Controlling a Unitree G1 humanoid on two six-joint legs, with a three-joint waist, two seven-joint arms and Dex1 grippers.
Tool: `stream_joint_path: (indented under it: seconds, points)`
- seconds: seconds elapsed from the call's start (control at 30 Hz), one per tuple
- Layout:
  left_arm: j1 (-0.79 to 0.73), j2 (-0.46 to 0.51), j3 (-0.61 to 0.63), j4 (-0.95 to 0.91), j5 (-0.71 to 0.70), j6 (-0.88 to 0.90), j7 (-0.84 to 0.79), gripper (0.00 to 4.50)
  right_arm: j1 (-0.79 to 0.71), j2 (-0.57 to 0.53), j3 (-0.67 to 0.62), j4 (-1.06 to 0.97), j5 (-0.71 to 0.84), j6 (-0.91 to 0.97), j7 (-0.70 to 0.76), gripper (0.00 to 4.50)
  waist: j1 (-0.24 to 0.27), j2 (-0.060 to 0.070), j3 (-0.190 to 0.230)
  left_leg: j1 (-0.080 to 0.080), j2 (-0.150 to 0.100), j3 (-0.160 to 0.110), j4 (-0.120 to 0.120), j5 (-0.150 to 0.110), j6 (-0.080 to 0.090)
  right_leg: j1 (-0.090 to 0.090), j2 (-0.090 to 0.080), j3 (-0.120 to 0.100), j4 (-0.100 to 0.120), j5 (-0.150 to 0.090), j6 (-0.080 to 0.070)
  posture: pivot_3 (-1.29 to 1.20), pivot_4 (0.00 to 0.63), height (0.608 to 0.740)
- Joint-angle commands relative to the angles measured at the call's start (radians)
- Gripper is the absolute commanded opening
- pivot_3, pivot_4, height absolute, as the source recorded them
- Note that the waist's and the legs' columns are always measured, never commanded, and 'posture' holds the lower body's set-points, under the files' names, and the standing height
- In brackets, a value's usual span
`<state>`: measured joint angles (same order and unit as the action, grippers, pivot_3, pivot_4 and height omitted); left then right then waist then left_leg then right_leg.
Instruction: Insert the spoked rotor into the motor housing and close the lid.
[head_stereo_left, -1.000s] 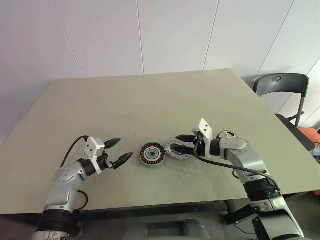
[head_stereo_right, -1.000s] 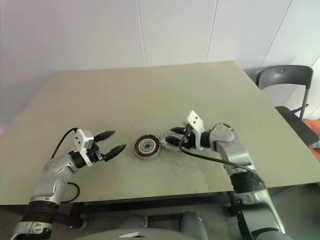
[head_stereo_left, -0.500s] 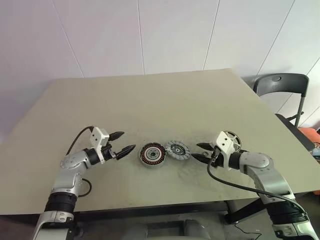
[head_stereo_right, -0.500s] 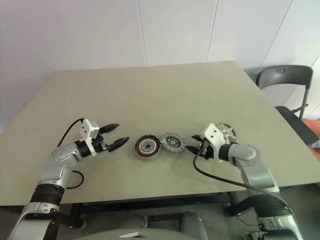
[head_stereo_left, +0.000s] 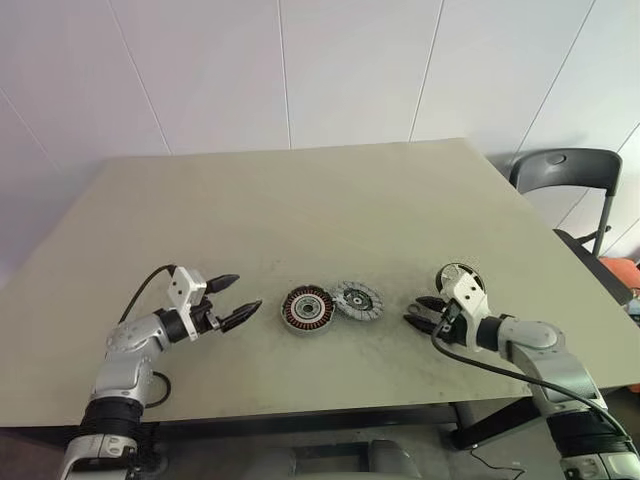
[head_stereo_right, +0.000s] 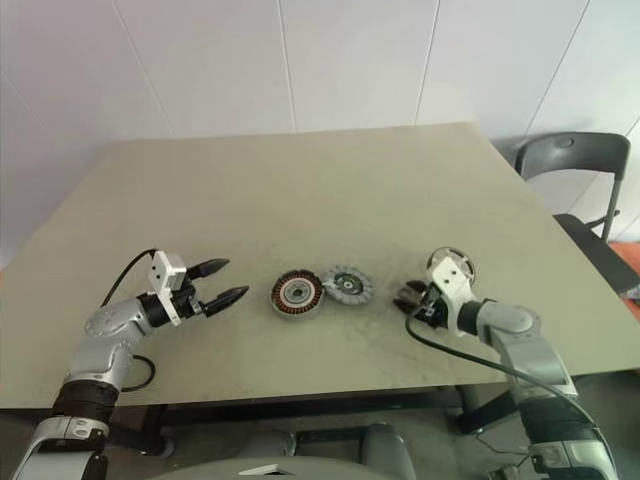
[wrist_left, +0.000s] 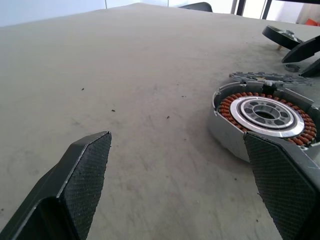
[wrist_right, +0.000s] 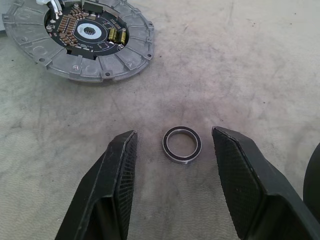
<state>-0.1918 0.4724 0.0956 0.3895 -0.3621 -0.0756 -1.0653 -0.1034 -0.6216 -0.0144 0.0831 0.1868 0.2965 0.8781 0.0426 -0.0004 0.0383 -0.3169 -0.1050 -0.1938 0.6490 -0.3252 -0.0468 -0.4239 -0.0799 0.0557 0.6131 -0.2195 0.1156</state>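
The motor housing (head_stereo_left: 305, 309), with copper windings around a silver centre, lies flat near the middle of the table. The grey notched lid (head_stereo_left: 357, 299) lies just to its right, touching or nearly touching it, with its circuit side up (wrist_right: 75, 35). The spoked rotor (head_stereo_left: 458, 277) lies farther right, partly hidden behind my right wrist. My left gripper (head_stereo_left: 247, 296) is open just left of the housing (wrist_left: 265, 117), holding nothing. My right gripper (head_stereo_left: 413, 310) is open, low over the table between lid and rotor. A small dark ring (wrist_right: 182, 143) lies on the table between its fingers (wrist_right: 115, 185).
The beige table (head_stereo_left: 300, 210) stretches bare behind the parts, and its front edge runs close under both arms. A dark chair (head_stereo_left: 562, 170) stands off the table's right corner.
My right gripper has drawn away from the lid, to the right and downward, to a spot beside the rotor. The lid stays beside the housing. My left gripper has hardly moved.
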Motion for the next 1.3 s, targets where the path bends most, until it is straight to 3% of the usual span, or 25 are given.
stream_joint_path:
  seconds: [0.03, 0.07, 0.27, 0.5, 0.6, 0.8, 0.97, 1.13, 1.3]
  points:
    - [0.001, 0.011, 0.024, -0.036, -0.014, -0.030, -0.009, 4.50, 0.013, -0.012, -0.012, 0.003, 0.012, 0.012, 0.005, 2.52, 0.000, 0.000, 0.000, 0.000, 0.000, 0.000, 0.000, 0.000, 0.000, 0.000, 0.000, 0.000, 0.000, 0.000, 0.000, 0.00, 0.000, 0.740]
    - [-0.003, 0.011, 0.023, -0.030, -0.011, -0.034, -0.010, 4.50, 0.014, -0.006, -0.011, -0.006, 0.023, 0.023, 0.005, 2.52, -0.001, 0.000, 0.000, 0.000, 0.000, 0.000, 0.000, 0.000, 0.000, 0.000, 0.000, 0.000, 0.000, 0.000, 0.000, 0.00, 0.000, 0.740]
    - [-0.060, 0.016, 0.027, 0.086, 0.000, -0.077, -0.035, 4.50, 0.034, 0.002, 0.007, -0.071, 0.074, 0.081, 0.033, 0.70, -0.001, 0.000, 0.000, 0.001, 0.000, 0.000, 0.000, 0.000, 0.000, 0.001, 0.000, 0.000, 0.000, 0.000, 0.000, 0.00, 0.000, 0.740]
    - [-0.157, 0.020, 0.035, 0.320, 0.024, -0.183, -0.083, 4.50, 0.014, 0.015, 0.023, -0.117, 0.100, 0.126, 0.045, 0.68, -0.004, -0.001, -0.001, 0.001, 0.000, 0.000, 0.000, 0.000, 0.000, 0.001, 0.000, 0.000, 0.000, 0.000, 0.001, 0.00, 0.000, 0.740]
    - [-0.117, 0.018, 0.044, 0.317, 0.017, -0.221, -0.102, 4.50, 0.000, 0.042, 0.008, -0.210, 0.189, 0.196, 0.061, 0.68, -0.005, -0.001, -0.001, 0.001, 0.000, 0.000, 0.000, 0.000, 0.000, 0.000, 0.000, 0.000, 0.000, 0.000, 0.000, 0.00, 0.000, 0.740]
    - [-0.029, 0.007, 0.039, 0.174, 0.004, -0.203, -0.081, 4.50, -0.134, 0.119, 0.002, -0.355, 0.289, 0.292, -0.016, 0.68, -0.001, -0.001, 0.000, 0.000, 0.002, 0.000, 0.000, 0.000, 0.000, -0.001, 0.000, 0.000, 0.000, 0.000, 0.000, 0.00, 0.000, 0.740]
    - [-0.009, 0.004, 0.031, 0.042, -0.001, -0.121, -0.036, 4.50, -0.211, 0.149, 0.104, -0.351, 0.226, 0.296, -0.066, 0.68, 0.006, -0.002, -0.001, 0.000, 0.001, -0.001, 0.001, 0.000, 0.000, 0.000, 0.000, -0.002, 0.000, 0.001, 0.001, 0.00, 0.000, 0.740]
    - [-0.053, -0.007, 0.008, -0.042, 0.009, -0.019, 0.023, 4.50, -0.345, 0.247, 0.257, -0.240, 0.105, 0.295, -0.139, 0.68, -0.009, -0.002, -0.001, 0.001, 0.002, 0.002, 0.000, 0.000, 0.000, -0.002, 0.000, -0.002, 0.001, 0.003, -0.001, 0.00, 0.000, 0.740]
    - [-0.018, 0.006, 0.013, -0.191, -0.013, 0.077, 0.068, 4.50, -0.405, 0.301, 0.353, -0.177, 0.072, 0.324, -0.121, 0.68, -0.007, -0.002, -0.001, 0.000, 0.002, 0.002, 0.000, 0.000, 0.000, -0.003, 0.000, -0.002, 0.001, 0.004, -0.002, 0.00, 0.000, 0.740]
